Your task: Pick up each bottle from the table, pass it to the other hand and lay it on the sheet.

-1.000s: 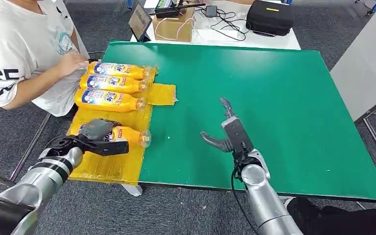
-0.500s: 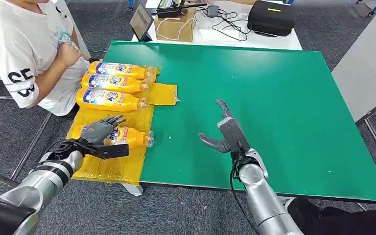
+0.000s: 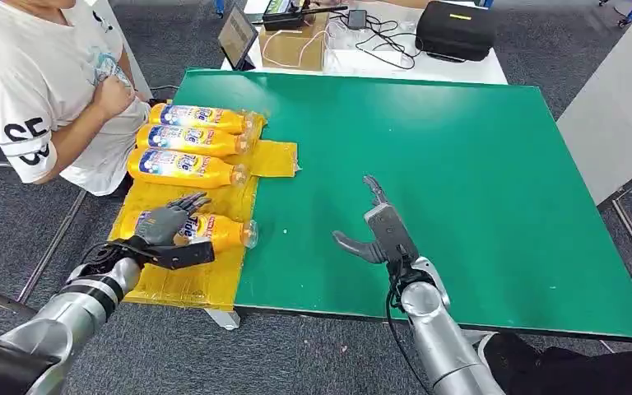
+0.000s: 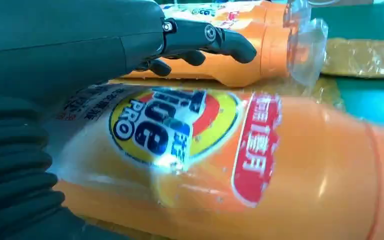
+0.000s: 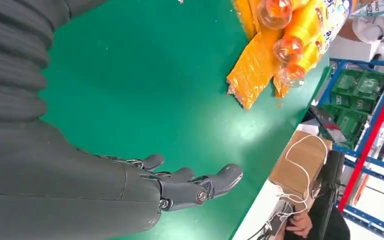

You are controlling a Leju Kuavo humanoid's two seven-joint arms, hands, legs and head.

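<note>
Since the frame one second ago, the left hand (image 3: 167,224) has been opened: its fingers, then wrapped over the nearest orange plastic detergent bottle (image 3: 214,231), are now spread apart and lifted just above it, nothing being held. The bottle lies on its side on the crinkled yellow plastic sheet (image 3: 188,281), its long axis running left to right and its clear cap (image 3: 249,234) pointing right toward the green table top (image 3: 461,164). In the left wrist view the bottle (image 4: 240,165) is seen directly beneath the hand, with the dark fingers (image 4: 215,39) stretched out over it.

Farther along the sheet, three more orange bottles (image 3: 185,140) lie parallel, caps also to the right. A person in a white T-shirt (image 3: 41,82) is seated at the far left, just beside the farthest bottle.

The right hand (image 3: 376,230) is held over the bare green surface near the front edge, well apart from the bottles, fingers extended and separated, empty. Beyond the table, a cardboard box (image 3: 292,45), a tablet (image 3: 234,34) and a black case (image 3: 454,29) are seen on a white surface.
</note>
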